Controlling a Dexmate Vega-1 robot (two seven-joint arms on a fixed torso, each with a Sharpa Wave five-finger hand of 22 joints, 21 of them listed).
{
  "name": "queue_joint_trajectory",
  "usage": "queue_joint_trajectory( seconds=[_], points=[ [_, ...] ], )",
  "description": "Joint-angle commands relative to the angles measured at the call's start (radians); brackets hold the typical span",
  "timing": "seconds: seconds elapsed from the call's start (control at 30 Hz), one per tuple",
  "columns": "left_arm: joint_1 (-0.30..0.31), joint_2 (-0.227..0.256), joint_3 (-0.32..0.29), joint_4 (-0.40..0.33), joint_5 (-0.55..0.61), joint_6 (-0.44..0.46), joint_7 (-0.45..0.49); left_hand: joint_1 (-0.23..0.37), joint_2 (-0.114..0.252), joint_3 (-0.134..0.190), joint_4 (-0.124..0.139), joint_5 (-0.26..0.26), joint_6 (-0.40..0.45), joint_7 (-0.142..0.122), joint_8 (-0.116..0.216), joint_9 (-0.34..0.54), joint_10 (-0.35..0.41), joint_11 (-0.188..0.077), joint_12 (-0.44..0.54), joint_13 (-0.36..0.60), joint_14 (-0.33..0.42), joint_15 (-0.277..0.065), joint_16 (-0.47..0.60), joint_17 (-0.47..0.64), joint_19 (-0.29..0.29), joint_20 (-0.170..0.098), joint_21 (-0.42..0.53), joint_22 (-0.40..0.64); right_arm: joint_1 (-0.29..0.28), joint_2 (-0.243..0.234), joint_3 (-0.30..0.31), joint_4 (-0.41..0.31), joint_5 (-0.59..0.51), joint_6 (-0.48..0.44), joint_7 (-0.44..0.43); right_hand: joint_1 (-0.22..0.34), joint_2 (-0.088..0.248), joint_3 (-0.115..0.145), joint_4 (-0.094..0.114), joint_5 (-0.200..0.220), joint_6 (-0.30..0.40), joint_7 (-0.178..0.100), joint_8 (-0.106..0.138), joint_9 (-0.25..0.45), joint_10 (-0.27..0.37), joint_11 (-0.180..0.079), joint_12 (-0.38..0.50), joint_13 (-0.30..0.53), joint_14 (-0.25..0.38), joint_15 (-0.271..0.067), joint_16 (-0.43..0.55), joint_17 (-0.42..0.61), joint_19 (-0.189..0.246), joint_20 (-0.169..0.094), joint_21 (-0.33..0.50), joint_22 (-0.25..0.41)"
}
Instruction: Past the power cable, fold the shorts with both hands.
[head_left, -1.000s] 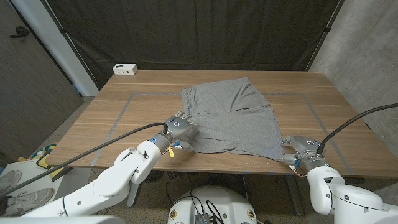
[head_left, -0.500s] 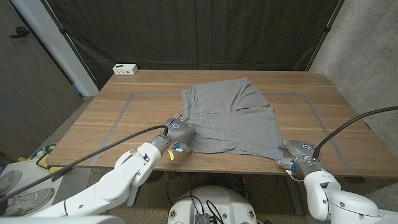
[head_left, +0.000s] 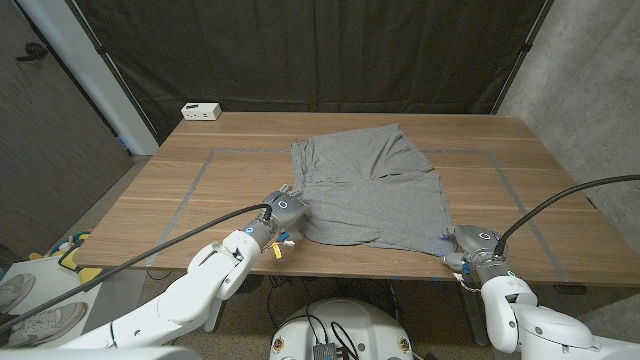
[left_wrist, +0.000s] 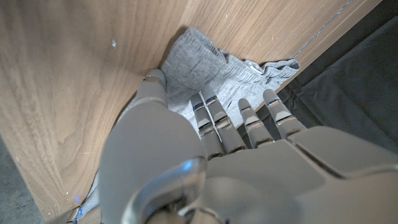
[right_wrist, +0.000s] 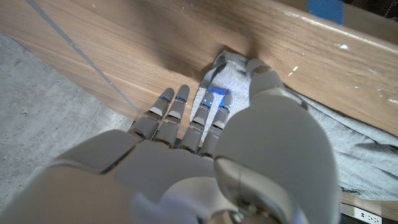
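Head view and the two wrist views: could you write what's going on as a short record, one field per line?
Garment: grey shorts spread on the wooden table
Left hand: at the shorts' near left corner, fingers on the cloth
Right hand: at the near right corner, thumb and fingers on the cloth edge
Fold: not yet made
Also on table: small white box at the far left corner
Grip firmness: cannot tell

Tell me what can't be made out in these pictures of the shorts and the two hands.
- Left hand: in its wrist view the hand's back hides whether the fingers pinch the shorts.
- Right hand: in the head view, too small to judge its hold on the corner.
- White box: too small to identify.
- Shorts' underside: hidden against the table.
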Motion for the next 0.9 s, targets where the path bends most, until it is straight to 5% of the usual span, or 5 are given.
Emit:
queue_joint_trajectory(
  seconds=[0.03, 0.13, 0.23, 0.47, 0.9],
  points=[
    [-0.035, -0.029, 0.018, 0.061, 0.016, 0.001, 0.006, 0.024, 0.019, 0.015, -0.001, -0.016, 0.038, 0.005, 0.015, 0.002, 0.033, -0.004, -0.001, -0.003, 0.026, -0.086, 0.007, -0.001, 0.019, -0.006, 0.015, 0.003, 0.025, 0.026, -0.018, 0.066, -0.051, 0.056, 0.034, 0.031, 0.023, -0.019, 0.001, -0.019, 0.082, 0.008, 0.016, 0.000, 0.037, 0.001, 0.013, 0.008, 0.033, -0.177, 0.032, 0.030, 0.008, -0.006, 0.007, 0.006],
    [-0.041, -0.032, 0.021, 0.078, 0.008, 0.001, 0.023, 0.057, 0.048, 0.026, -0.002, -0.048, 0.111, 0.000, 0.033, 0.000, 0.093, 0.001, -0.001, -0.012, 0.063, -0.102, 0.008, -0.001, 0.032, -0.013, 0.029, 0.004, 0.022, 0.033, -0.024, 0.080, -0.084, 0.074, 0.022, 0.070, 0.061, -0.036, 0.003, -0.045, 0.255, 0.054, 0.049, -0.003, 0.115, -0.008, 0.038, 0.018, 0.072, -0.181, 0.063, 0.062, 0.015, -0.010, 0.013, 0.007],
    [-0.042, -0.035, 0.026, 0.095, 0.016, 0.009, 0.066, 0.117, 0.093, 0.055, -0.010, -0.101, 0.235, -0.006, 0.063, -0.002, 0.199, 0.001, 0.004, -0.017, 0.124, -0.131, 0.008, -0.001, 0.054, -0.029, 0.053, 0.006, 0.002, 0.036, -0.001, 0.085, -0.094, 0.099, 0.006, 0.115, 0.105, -0.049, 0.002, -0.078, 0.442, 0.139, 0.088, 0.000, 0.175, -0.006, 0.058, 0.027, 0.109, -0.180, 0.091, 0.092, 0.029, -0.015, 0.022, 0.009],
    [-0.043, -0.055, 0.042, 0.138, 0.055, 0.043, 0.205, 0.185, 0.173, 0.120, -0.002, -0.186, 0.379, 0.030, 0.110, 0.001, 0.392, -0.007, 0.050, 0.029, 0.252, -0.161, 0.016, 0.006, 0.100, -0.050, 0.103, 0.007, -0.005, 0.058, 0.021, 0.100, -0.123, 0.110, 0.019, 0.140, 0.133, -0.042, 0.000, -0.086, 0.470, 0.162, 0.087, 0.002, 0.203, -0.012, 0.066, 0.031, 0.117, -0.182, 0.087, 0.095, 0.037, -0.025, 0.027, 0.009],
    [-0.063, -0.043, 0.048, 0.124, 0.035, 0.043, 0.226, 0.178, 0.161, 0.128, 0.012, -0.183, 0.382, 0.053, 0.101, -0.002, 0.437, -0.005, 0.054, 0.043, 0.291, -0.171, 0.012, 0.007, 0.122, -0.060, 0.124, 0.004, -0.043, 0.080, 0.076, 0.097, -0.153, 0.096, 0.004, 0.160, 0.140, -0.043, -0.001, -0.093, 0.481, 0.168, 0.090, 0.022, 0.194, -0.014, 0.057, 0.034, 0.099, -0.180, 0.056, 0.082, 0.034, -0.036, 0.027, 0.009]
  ],
)
